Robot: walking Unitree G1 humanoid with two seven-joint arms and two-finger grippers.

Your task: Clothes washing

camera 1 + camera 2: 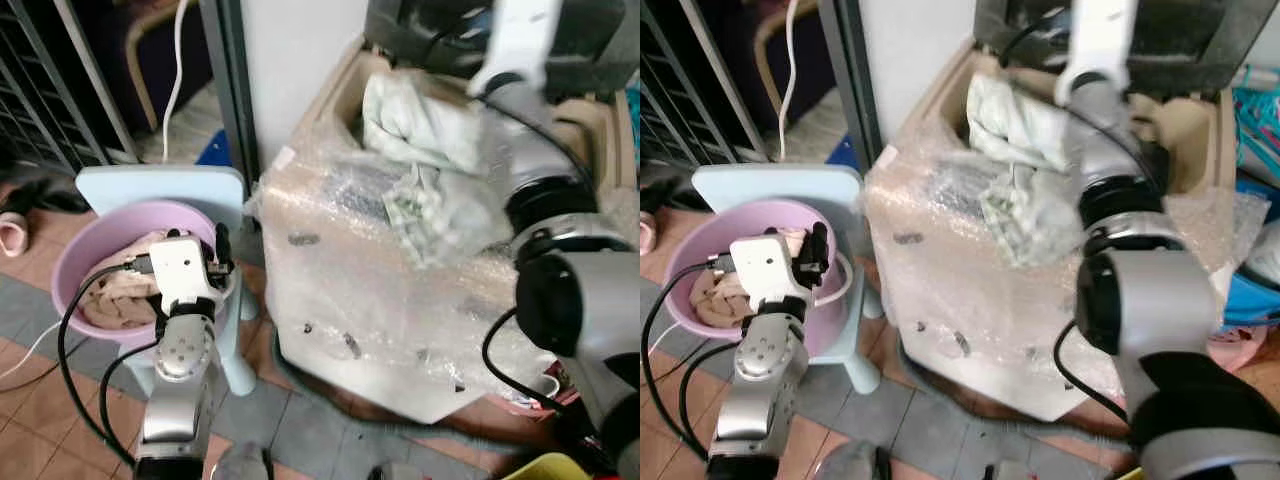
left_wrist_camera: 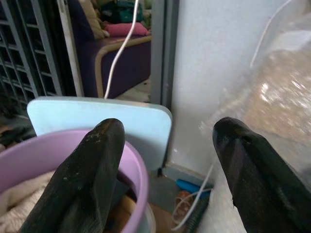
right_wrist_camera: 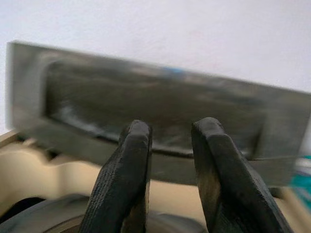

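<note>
Garment [image 1: 420, 150] drapes washer [image 1: 380, 290] rim below right gripper [image 3: 170, 160], fingers slightly apart, seemingly empty.

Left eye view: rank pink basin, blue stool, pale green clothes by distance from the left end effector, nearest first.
1. Pink basin: directly under the left end effector, which is above its right rim.
2. Blue stool: beneath and just behind the basin.
3. Pale green clothes: farthest, up on the washer, to the right.

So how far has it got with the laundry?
One pale green garment lies draped over the rim of the bubble-wrapped washing machine, half in. The right hand is raised at the open lid. More clothes wait in the pink basin by the open left hand.
</note>
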